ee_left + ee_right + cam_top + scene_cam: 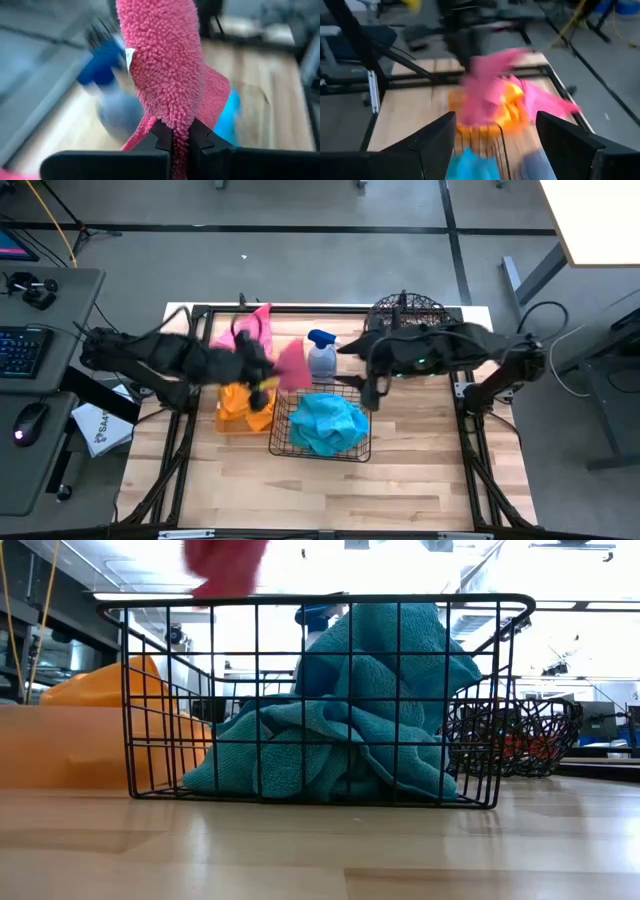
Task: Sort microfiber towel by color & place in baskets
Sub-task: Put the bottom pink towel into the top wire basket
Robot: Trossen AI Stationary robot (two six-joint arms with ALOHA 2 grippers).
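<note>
My left gripper (268,376) is shut on a pink towel (293,365), held in the air between the orange tray (222,423) and the grey spray bottle (322,356). In the low view the pink towel (225,565) shows above the black wire basket's rim (320,600). Another pink towel (250,330) lies on the table near the far edge. Orange towels (245,405) lie in the tray. Turquoise towels (328,423) fill the black wire basket (282,442). My right gripper (495,145) is open above that basket's far right corner and touches nothing. My left gripper pinches the pink towel between its two fingers (162,137), on a bunched fold of the cloth (179,127); which part of the towel this is cannot be told. The towel (170,65) reaches forward past the fingertips and is lifted clear of the table.
The round dark brown wire basket (405,310) stands at the far right of the table; in the low view it (510,735) shows right of the black basket. The spray bottle stands just beyond the black basket. Bare wood lies along the near edge (320,490).
</note>
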